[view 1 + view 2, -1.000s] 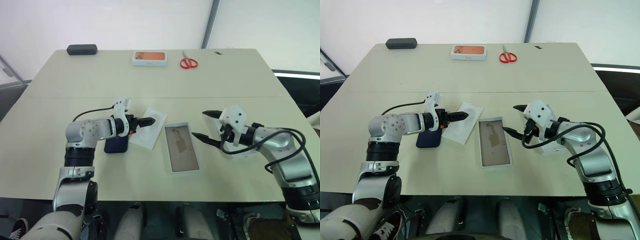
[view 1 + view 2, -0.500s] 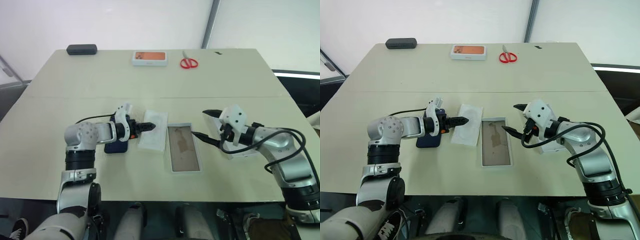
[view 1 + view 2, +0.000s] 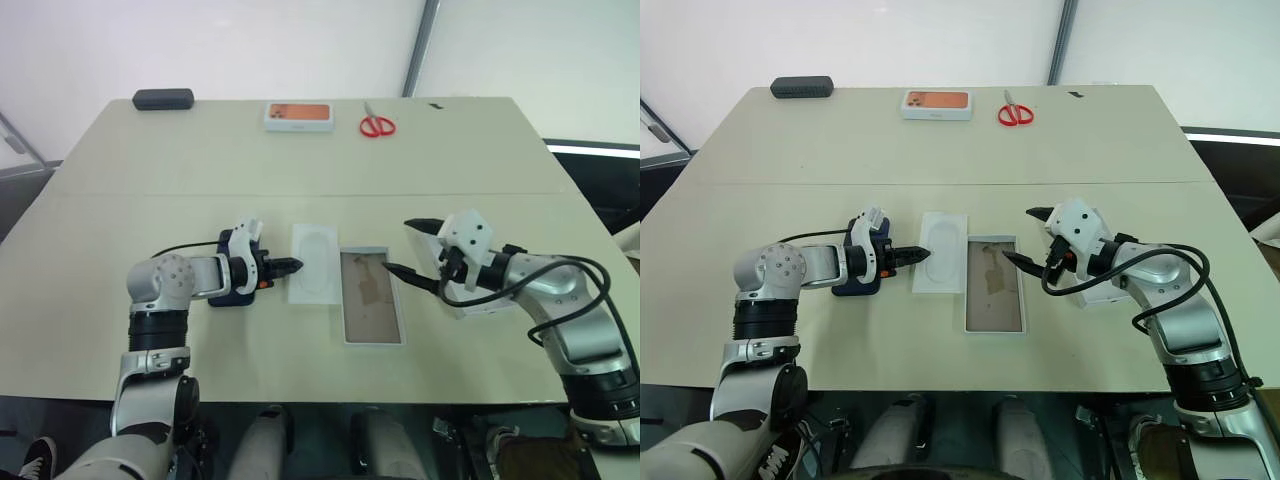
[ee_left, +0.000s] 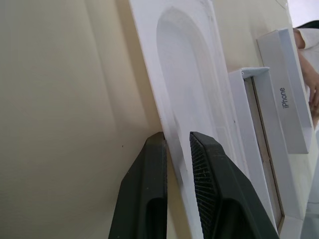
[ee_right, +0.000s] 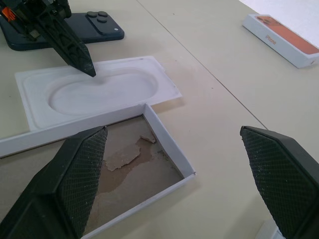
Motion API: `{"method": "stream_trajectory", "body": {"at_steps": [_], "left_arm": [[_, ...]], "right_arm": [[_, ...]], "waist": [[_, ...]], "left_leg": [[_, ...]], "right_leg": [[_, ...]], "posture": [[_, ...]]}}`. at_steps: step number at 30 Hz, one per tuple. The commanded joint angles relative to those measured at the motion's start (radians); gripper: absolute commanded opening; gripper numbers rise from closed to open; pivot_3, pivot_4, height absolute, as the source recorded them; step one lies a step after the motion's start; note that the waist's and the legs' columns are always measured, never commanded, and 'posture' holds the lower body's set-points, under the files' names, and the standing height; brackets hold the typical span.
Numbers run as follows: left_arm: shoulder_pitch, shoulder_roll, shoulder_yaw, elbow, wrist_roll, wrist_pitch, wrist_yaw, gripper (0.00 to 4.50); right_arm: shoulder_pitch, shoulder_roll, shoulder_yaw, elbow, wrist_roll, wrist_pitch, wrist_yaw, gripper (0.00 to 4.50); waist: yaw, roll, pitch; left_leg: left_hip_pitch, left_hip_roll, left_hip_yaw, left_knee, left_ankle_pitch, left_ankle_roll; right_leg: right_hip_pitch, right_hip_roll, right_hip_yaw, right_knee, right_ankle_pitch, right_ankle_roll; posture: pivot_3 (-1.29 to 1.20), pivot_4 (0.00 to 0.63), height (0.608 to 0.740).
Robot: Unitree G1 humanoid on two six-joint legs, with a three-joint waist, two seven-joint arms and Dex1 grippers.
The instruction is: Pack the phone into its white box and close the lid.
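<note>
Packing had not begun. The phone [image 5: 75,27] lay on the bench [image 3: 450,150] left of centre, outside the white box [image 3: 370,298], whose tray at centre sat empty. The left gripper [image 3: 285,266], jaws nipped on the insert card [image 3: 318,263]; the right gripper [image 3: 405,250] gaped wide, empty.

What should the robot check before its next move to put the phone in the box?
1. White box open with nothing in it: ok.
2. Insert card out of the box, lying flat beside it: ok.
3. Left gripper free for the phone: not ok, its fingers are shut at the card's edge; whether they pinch it, cannot tell.
4. Phone within reach: ok, it lies on the table by the left arm, camera side up.
5. Right gripper open and holding nothing: ok.
6. Lid ready nearby: ok, beside the box.
</note>
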Motion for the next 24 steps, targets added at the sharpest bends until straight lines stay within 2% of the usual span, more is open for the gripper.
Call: {"method": "stream_trajectory", "body": {"at_steps": [1,7,12,15,19,24], "left_arm": [[0.013,-0.002,0.004,0.006,0.004,0.007,0.01,0.03],[0.008,0.009,0.006,0.006,0.009,0.002,0.011,0.03],[-0.029,0.005,0.124,0.014,-0.032,0.036,0.041,0.03],[-0.051,0.014,0.163,0.003,-0.049,0.068,0.049,0.03],[-0.074,-0.005,0.205,-0.019,-0.064,0.115,0.064,0.03],[-0.085,-0.03,0.225,-0.046,-0.072,0.123,0.082,0.03]], "right_arm": [[-0.014,0.003,-0.011,-0.038,0.005,-0.012,-0.002,4.5],[0.002,-0.002,-0.011,-0.045,0.006,-0.014,0.005,4.5],[0.068,-0.021,-0.037,-0.132,0.172,0.13,0.088,4.5],[0.14,-0.077,-0.028,-0.214,0.255,0.193,0.178,4.5],[0.195,-0.132,0.046,-0.225,0.174,0.114,0.247,4.5],[0.169,-0.127,0.121,-0.181,0.126,0.054,0.293,4.5]], "waist": [[-0.001,0.0,0.0],[-0.001,0.0,0.0],[-0.003,0.0,0.0],[0.0,-0.001,0.001],[0.001,-0.002,0.001],[-0.003,-0.002,0.001]], "left_leg": [[0.0,0.0,0.0,0.0,0.0,0.0],[0.0,0.0,0.0,0.0,0.0,0.0],[0.0,0.001,-0.002,-0.001,0.0,0.0],[-0.001,0.0,-0.002,0.0,0.0,0.0],[-0.001,0.0,-0.001,0.0,0.0,0.0],[-0.001,0.0,0.0,0.0,0.0,0.0]], "right_leg": [[0.0,0.0,0.0,0.0,0.0,0.0],[0.0,0.0,0.0,0.0,0.0,0.0],[-0.001,0.001,0.0,0.0,0.0,0.0],[-0.001,0.0,0.0,0.0,0.0,0.0],[0.0,0.0,-0.001,-0.001,0.0,0.0],[0.0,0.001,-0.001,-0.001,0.0,0.0]], "posture": [[0.0,0.15,0.74],[0.0,0.15,0.74],[0.0,0.15,0.74],[0.0,0.15,0.74],[0.0,0.15,0.74],[0.0,0.15,0.74]]}}
